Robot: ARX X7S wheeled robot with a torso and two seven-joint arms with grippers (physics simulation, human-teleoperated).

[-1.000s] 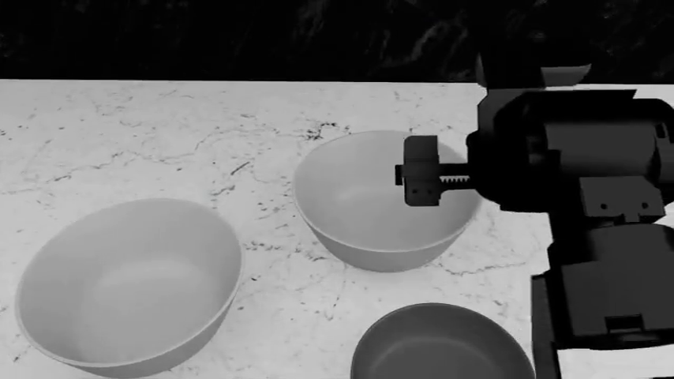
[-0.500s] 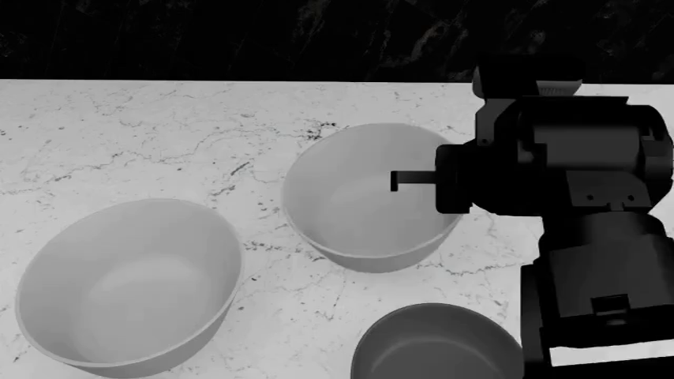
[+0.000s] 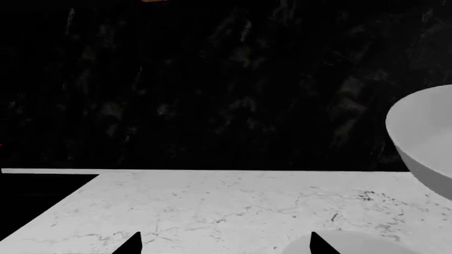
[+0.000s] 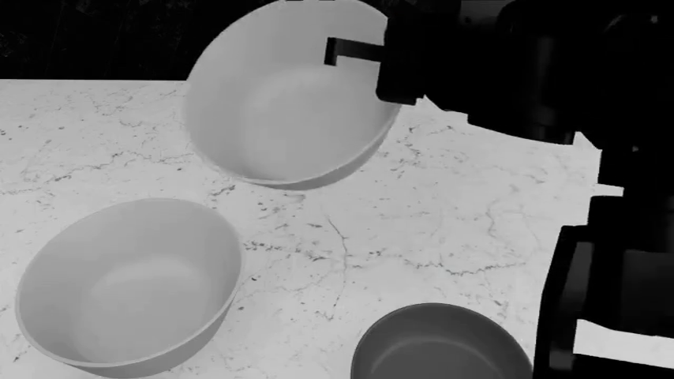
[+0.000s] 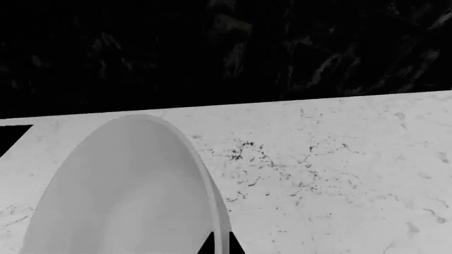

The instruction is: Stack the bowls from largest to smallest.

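Nearest the robot sat the smallest, dark bowl (image 4: 440, 343) on the marble table (image 4: 443, 229), untouched. To its left, a little farther out, rested the wide grey bowl (image 4: 126, 284), upright and empty. Farther off, the right gripper (image 4: 364, 59) pinched the rim of the medium grey bowl (image 4: 286, 99), one finger inside and one outside, holding it tilted and clear of the table above the far edge. The left gripper (image 3: 224, 244) showed only two fingertips set apart, empty, low over the table. I took this for the carrying step: the medium bowl next wanted bringing over the wide one, levelling, and lowering inside. I could see no writing or labels anywhere.
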